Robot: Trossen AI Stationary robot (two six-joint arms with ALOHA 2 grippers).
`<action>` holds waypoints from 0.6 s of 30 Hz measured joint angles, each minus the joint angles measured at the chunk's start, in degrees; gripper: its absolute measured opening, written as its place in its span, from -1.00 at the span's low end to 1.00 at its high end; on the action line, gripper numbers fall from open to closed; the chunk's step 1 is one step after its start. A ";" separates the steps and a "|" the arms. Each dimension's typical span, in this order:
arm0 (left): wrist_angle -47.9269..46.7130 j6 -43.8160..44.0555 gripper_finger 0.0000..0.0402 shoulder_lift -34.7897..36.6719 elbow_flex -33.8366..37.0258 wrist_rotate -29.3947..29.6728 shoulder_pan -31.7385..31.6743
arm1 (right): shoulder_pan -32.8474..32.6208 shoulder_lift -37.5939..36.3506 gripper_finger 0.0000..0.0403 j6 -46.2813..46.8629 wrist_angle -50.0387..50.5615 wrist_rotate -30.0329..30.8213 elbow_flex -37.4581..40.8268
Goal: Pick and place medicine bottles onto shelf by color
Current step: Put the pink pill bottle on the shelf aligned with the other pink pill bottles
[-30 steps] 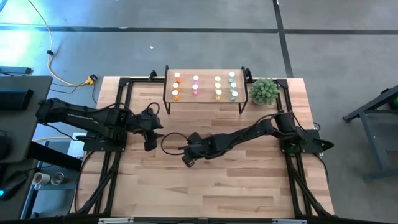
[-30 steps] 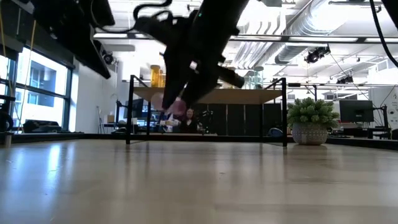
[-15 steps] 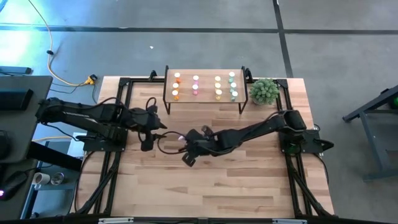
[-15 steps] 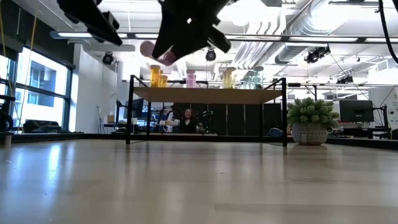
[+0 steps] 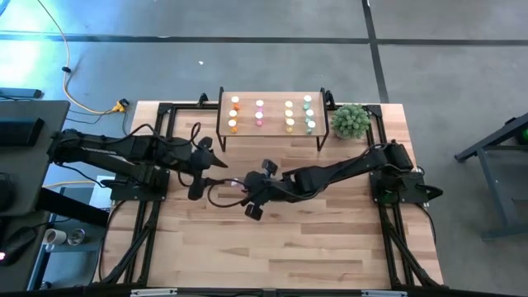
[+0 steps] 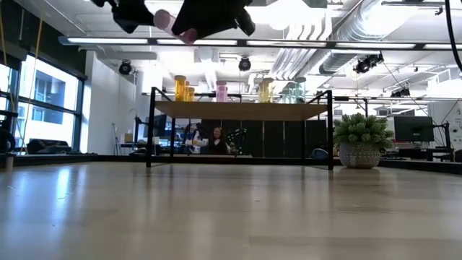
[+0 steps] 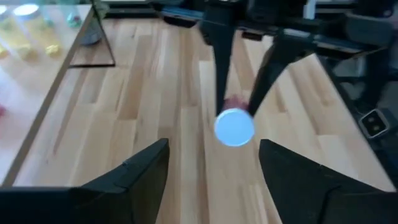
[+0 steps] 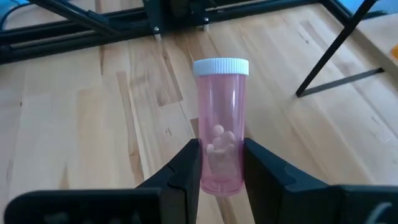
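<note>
My right gripper (image 5: 247,187) is shut on a pink medicine bottle (image 8: 221,124) with a white cap, high above the table's middle; the bottle also shows at the top of the low view (image 6: 175,23). My left gripper (image 7: 214,171) is open and empty, facing the bottle's cap (image 7: 234,127) from the table's left (image 5: 214,167). The shelf (image 5: 271,134) stands at the far edge on thin black legs. Orange, pink, yellow and green bottles (image 5: 259,113) stand on it in rows. My right gripper pinches the pink bottle's body near its bottom end (image 8: 221,174) between its two fingers (image 8: 188,165). The fingers come from the table's right and lie along the bottle. The bottle is lifted clear and sticks out past the fingertips, cap (image 8: 221,66) toward my left gripper.
A small green plant (image 5: 351,121) in a pot stands right of the shelf at the far right. A black frame (image 5: 161,115) runs around the tabletop. Bare wood lies in front of both arms toward the near edge.
My right gripper has risen from near the tabletop with the pink bottle and gone a little toward the far edge. The bottle is now lifted high and turned with its cap toward my left gripper. My left gripper has gone toward the table's right, closer to the bottle.
</note>
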State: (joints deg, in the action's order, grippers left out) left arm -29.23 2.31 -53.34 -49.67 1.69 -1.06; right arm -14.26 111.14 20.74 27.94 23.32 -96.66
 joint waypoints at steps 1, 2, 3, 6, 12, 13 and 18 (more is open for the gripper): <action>0.37 0.02 0.20 0.00 0.00 -0.75 0.00 | 0.00 -0.16 -0.57 -0.28 0.00 0.24 0.00; 0.59 0.02 0.22 0.00 0.00 -1.53 0.00 | 0.00 -0.31 -0.57 -0.52 -0.01 0.43 0.00; 1.00 0.02 0.24 0.00 0.00 -2.44 0.00 | 0.01 -0.38 -0.57 -0.71 -0.14 0.53 0.00; 1.61 0.50 0.26 -0.45 0.00 -4.43 0.02 | 0.07 -0.40 -0.57 -1.41 -0.87 0.52 0.00; 4.12 1.92 0.24 -2.79 0.00 -4.40 0.02 | 0.09 -0.39 -0.57 -2.30 -2.36 0.47 0.00; 3.94 2.03 0.24 -3.32 0.02 -4.16 0.02 | 0.09 -0.39 -0.57 -2.72 -2.90 0.34 0.00; 4.35 2.14 0.24 -4.69 0.02 -3.84 0.07 | 0.09 -0.40 -0.57 -2.79 -3.05 0.17 -0.02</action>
State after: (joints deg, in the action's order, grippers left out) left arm -24.88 4.45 -58.04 -49.65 -2.15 -0.99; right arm -14.17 110.74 17.95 24.89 23.49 -96.68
